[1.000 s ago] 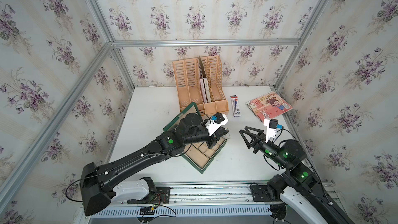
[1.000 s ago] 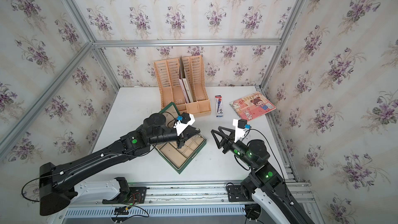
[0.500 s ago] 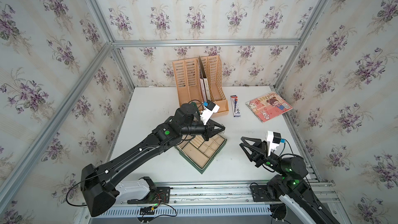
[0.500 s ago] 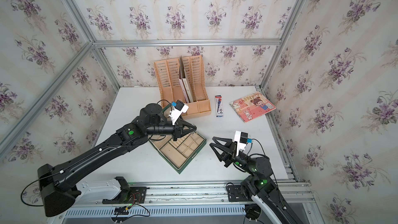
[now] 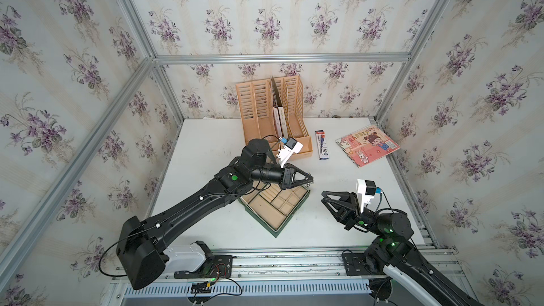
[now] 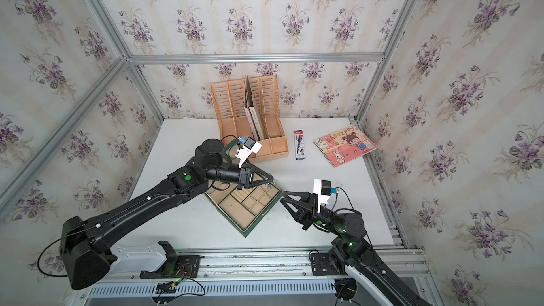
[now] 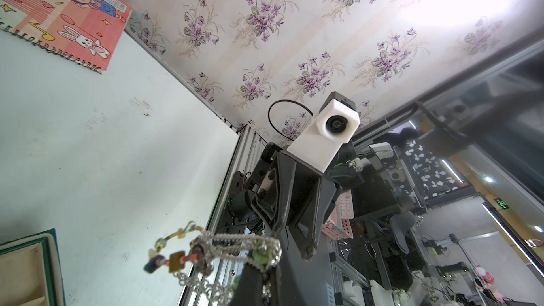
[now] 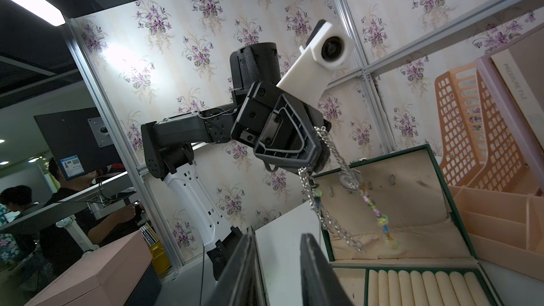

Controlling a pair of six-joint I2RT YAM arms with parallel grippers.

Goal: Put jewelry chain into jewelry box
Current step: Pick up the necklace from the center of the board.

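The left gripper point(image 5: 309, 178) is clamped tight on the jewelry chain point(image 8: 338, 201). The silvery chain hangs down from its tips, with little coloured beads on it. It dangles in the air, right over the corner of the jewelry box point(image 6: 259, 222) that is nearest the right arm. It is not down in any compartment.

The green box lies open on the white table point(image 5: 206, 148), turned like a diamond. Its lid point(image 8: 412, 178) stands up at the back, on the side next to the orange file holder point(image 5: 273, 119). One pointy corner faces the front rail.

The right gripper point(image 5: 323, 197) is high in the air and just beside that same corner, but not touching the box. Its fingers point(image 8: 315, 275) are a little apart and hold nothing.

There is bare table to the left of the box. There is more between the box and the notebook point(image 5: 368, 148) by the right wall. The pen pack point(image 5: 322, 148) lies just beside the file holder, well apart from both grippers.
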